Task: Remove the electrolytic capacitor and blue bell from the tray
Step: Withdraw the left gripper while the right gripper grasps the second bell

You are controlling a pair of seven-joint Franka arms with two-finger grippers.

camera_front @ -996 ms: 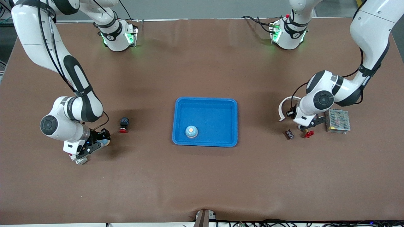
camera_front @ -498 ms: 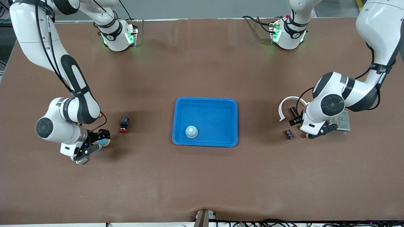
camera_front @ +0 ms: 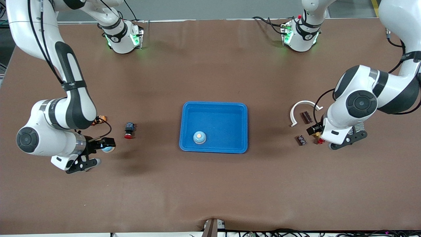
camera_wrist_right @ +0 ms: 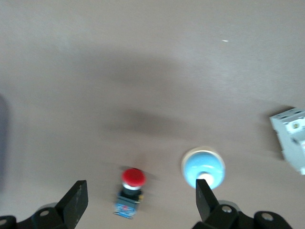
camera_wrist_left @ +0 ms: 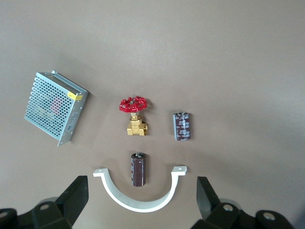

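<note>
Oddly, a blue bell [camera_front: 199, 137] sits in the tray [camera_front: 213, 148] at its rim nearer the camera, so removal looks unfinished. Another bell [camera_wrist_right: 203, 168] lies on the table under the right gripper [camera_front: 86, 162], jaws released above it. The left gripper [camera_front: 348, 141] hangs open-jawed over two capacitors [camera_wrist_left: 138, 169], presumably just set down

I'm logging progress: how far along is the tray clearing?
Done: two capacitors lie on the table beside the red valve, and one blue bell sits on the table, all outside the tray. In hand: nothing; the left tool and right tool are open above those parts. Left: a bell-like blue dome in the tray.
</note>
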